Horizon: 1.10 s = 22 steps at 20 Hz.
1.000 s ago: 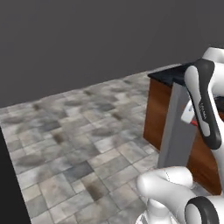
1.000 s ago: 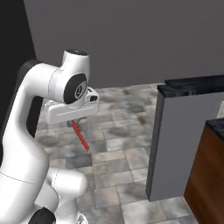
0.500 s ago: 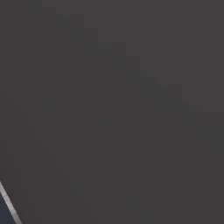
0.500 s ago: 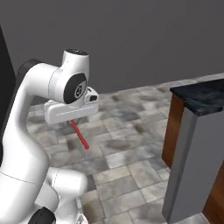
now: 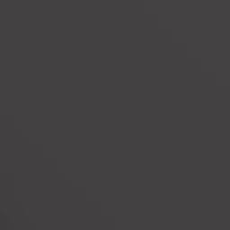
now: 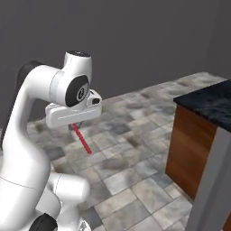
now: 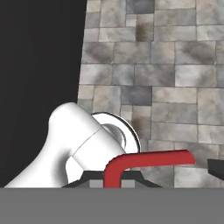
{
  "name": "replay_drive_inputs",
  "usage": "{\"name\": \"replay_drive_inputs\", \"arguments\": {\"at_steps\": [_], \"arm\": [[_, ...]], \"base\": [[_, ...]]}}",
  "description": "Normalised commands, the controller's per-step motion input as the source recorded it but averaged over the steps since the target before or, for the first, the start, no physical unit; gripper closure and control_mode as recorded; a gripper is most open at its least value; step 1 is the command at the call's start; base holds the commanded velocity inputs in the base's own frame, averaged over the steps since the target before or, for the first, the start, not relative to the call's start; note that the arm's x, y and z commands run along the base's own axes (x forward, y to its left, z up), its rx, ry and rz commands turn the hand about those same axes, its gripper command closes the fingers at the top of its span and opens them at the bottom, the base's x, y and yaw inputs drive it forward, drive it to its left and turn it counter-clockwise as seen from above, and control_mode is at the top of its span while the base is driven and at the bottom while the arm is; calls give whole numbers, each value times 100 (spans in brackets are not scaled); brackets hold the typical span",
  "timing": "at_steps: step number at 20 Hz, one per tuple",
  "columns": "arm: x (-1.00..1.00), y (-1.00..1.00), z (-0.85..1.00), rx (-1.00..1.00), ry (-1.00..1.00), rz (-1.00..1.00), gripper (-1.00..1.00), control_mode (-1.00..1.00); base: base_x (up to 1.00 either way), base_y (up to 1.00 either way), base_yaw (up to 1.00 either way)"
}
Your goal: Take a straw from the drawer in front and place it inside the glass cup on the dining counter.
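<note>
On the left side of the right base view we see our white arm bent over, with our hand (image 6: 72, 127) tucked under the wrist and pointing down. Our hand is pinching the straw (image 6: 82, 139), with its fingers pressed tight on the top end. The straw is thin and red, and its long side slants down and to the right, toward the stone floor (image 6: 131, 167) but not touching it. In the hand view the straw (image 7: 144, 161) comes up between our fingertips and then bends sideways to the right, so the bent tip sticks out across the floor (image 7: 175, 65). Moving right in the right base view, we come to the table (image 6: 205, 101), the dining counter with the black stone top and the reddish-brown wood below. It stands well apart from our hand, off to the right. We cannot see the cup from here. We think the next move is to carry the straw to the right, toward the table, and to keep its long side pointing down so it can slide into the cup.
</note>
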Motion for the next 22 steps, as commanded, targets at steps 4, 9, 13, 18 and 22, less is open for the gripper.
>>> {"name": "replay_drive_inputs", "arguments": {"at_steps": [4, 9, 13, 18, 22], "arm": [[0, 0, 0, 0, 0, 0, 100, 100], [0, 0, 0, 0, 0, 0, 100, 100], [0, 0, 0, 0, 0, 0, 100, 100], [0, 0, 0, 0, 0, 0, 100, 100], [0, 0, 0, 0, 0, 0, 100, 100]], "base": [[78, 91, -41], [76, 90, -41], [76, 91, -41], [72, 90, -42], [67, 85, -43]]}}
